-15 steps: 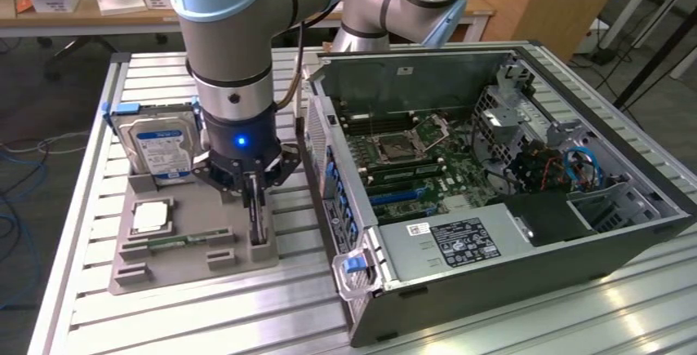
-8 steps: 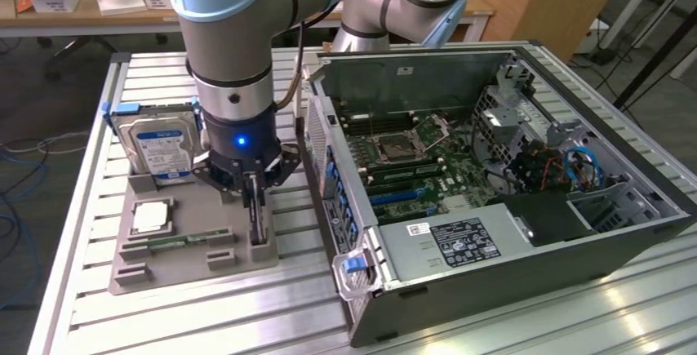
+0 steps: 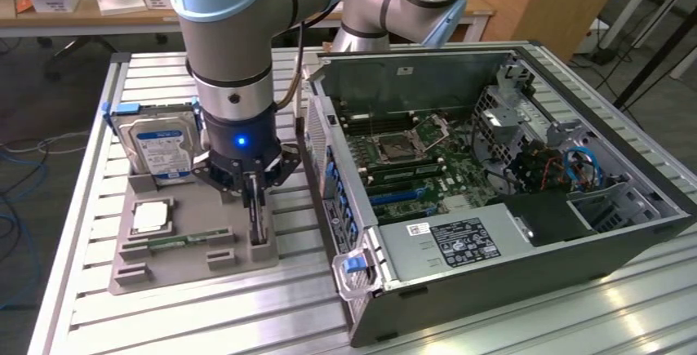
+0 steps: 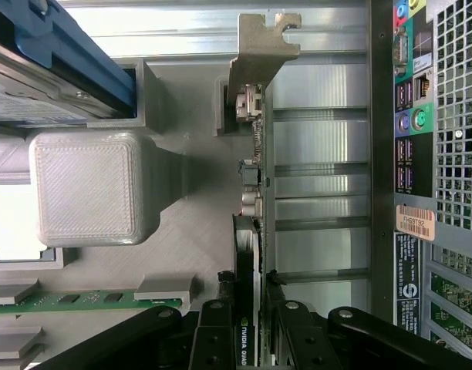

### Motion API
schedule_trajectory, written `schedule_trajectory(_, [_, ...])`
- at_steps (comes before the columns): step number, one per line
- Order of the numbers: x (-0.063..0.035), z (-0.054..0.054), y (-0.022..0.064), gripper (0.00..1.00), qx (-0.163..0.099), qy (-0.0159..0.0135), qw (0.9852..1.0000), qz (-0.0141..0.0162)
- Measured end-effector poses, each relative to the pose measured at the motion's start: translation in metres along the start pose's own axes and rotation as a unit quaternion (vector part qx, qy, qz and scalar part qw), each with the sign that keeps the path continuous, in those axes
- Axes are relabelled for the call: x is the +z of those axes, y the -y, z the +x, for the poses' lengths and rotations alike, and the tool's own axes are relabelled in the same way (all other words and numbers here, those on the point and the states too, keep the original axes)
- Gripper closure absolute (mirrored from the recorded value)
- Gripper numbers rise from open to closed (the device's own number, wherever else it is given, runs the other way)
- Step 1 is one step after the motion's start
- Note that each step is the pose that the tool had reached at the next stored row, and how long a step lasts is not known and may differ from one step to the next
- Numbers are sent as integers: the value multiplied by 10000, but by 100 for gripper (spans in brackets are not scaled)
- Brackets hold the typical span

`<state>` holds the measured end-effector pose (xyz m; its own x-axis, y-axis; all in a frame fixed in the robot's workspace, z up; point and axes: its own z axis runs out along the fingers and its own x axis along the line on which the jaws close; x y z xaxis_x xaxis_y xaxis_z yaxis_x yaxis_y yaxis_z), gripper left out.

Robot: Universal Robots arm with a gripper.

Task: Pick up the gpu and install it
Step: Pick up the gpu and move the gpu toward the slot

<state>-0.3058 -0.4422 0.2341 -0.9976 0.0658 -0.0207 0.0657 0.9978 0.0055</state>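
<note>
The gpu (image 3: pixel 258 218) is a thin black card standing edge-on in a slot at the right end of the grey holder tray (image 3: pixel 163 272). In the wrist view the gpu (image 4: pixel 250 231) runs straight out from between the fingers, its metal bracket (image 4: pixel 259 46) at the far end. My gripper (image 3: pixel 255 192) points straight down over it. In the wrist view my gripper (image 4: pixel 250 287) has one black finger pressed on each face of the card. The card's lower edge still sits in the holder.
A silver hard drive (image 3: pixel 158 147) with a blue-white label stands upright at the tray's back. A processor (image 3: pixel 150 218) and a green memory stick (image 3: pixel 179 241) lie on the tray. The open computer case (image 3: pixel 490 167) stands just to the exterior view's right, its rear panel (image 4: pixel 436 154) close by.
</note>
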Motion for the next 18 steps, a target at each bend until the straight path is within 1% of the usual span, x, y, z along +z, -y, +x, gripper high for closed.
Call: schedule_trajectory(18, [-6,-1,-1,74,0,2,10000,-2])
